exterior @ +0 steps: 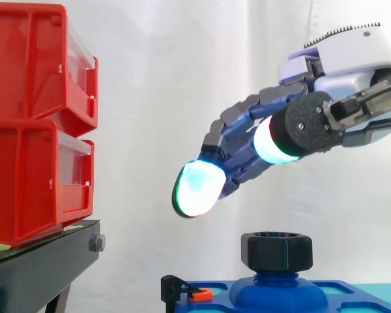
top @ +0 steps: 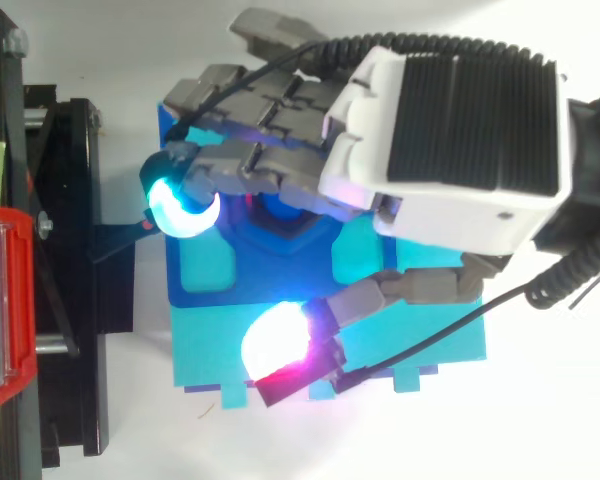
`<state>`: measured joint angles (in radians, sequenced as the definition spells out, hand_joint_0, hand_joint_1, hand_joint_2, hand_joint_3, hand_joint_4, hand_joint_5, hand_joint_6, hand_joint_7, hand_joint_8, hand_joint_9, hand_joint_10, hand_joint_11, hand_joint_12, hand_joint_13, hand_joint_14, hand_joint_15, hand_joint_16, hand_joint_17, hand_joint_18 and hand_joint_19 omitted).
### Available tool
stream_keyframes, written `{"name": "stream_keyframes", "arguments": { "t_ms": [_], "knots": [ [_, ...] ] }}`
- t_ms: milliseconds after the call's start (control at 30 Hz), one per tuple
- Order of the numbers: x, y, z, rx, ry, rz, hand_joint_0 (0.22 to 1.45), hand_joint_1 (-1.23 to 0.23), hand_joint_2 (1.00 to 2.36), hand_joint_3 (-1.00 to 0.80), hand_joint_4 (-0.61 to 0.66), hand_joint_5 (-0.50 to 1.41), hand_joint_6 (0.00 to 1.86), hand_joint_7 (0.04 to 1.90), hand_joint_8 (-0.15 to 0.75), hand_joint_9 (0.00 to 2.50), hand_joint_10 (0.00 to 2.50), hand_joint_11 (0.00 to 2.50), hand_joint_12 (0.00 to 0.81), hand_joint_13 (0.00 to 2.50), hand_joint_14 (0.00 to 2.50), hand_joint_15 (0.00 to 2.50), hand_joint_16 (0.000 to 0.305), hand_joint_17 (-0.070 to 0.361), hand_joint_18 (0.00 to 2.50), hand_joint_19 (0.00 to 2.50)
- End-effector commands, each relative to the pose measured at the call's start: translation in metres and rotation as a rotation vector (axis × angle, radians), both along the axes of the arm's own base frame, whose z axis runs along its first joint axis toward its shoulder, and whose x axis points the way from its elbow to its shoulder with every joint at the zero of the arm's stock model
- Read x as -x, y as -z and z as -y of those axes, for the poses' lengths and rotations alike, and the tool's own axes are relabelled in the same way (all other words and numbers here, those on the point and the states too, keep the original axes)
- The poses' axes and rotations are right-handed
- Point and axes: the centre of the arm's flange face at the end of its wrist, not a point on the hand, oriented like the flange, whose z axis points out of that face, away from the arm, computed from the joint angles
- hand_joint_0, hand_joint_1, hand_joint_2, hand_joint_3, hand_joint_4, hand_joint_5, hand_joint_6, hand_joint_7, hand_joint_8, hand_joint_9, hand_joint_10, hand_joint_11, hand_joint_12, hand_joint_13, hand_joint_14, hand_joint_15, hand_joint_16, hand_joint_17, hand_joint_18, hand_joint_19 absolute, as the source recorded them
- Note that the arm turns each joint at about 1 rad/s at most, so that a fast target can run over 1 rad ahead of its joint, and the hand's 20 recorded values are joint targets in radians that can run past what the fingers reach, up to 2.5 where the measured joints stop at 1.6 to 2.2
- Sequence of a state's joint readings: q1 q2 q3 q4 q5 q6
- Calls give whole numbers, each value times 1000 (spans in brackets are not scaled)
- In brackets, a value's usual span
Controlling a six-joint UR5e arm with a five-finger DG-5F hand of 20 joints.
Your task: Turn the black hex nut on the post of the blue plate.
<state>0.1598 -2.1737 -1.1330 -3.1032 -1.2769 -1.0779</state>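
Fingers (exterior: 195, 186) hang released above the nut (exterior: 276, 251), so I should lower squarely and straddle its flats before twisting.

No text, label, number or sign is legible in either view. Nothing readable is noted on the faces of the red bins (exterior: 32, 124), the blue plate (exterior: 260, 297), the black hex nut (exterior: 276, 251) or the white shell of the hand (top: 450, 190).
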Motion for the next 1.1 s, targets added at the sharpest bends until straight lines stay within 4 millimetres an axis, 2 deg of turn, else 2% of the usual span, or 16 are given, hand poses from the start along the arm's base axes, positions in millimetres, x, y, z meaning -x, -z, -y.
{"name": "stream_keyframes", "arguments": {
  "t_ms": [0,367,433,633,1067],
  "knots": [
    [-4,7,-4,3,-12,-12,424,-505,1000,-500,148,-241,502,758,249,222,0,0,393,209,0,0,70,156,91,67],
    [-4,9,-15,4,-30,-24,427,-495,1000,-500,156,-236,502,782,248,222,0,0,392,213,0,0,69,156,98,73],
    [-5,18,-16,4,-31,-42,428,-495,1000,-500,157,-235,502,785,248,223,0,0,392,213,0,0,69,156,99,73],
    [-4,18,-20,6,-36,-49,431,-483,1000,-500,171,-227,502,825,248,223,0,0,391,212,0,0,69,155,105,73],
    [0,22,-21,10,-52,-89,435,-468,1000,-500,206,-209,503,918,252,231,0,0,390,217,1,0,69,154,113,91]
  ]
}}
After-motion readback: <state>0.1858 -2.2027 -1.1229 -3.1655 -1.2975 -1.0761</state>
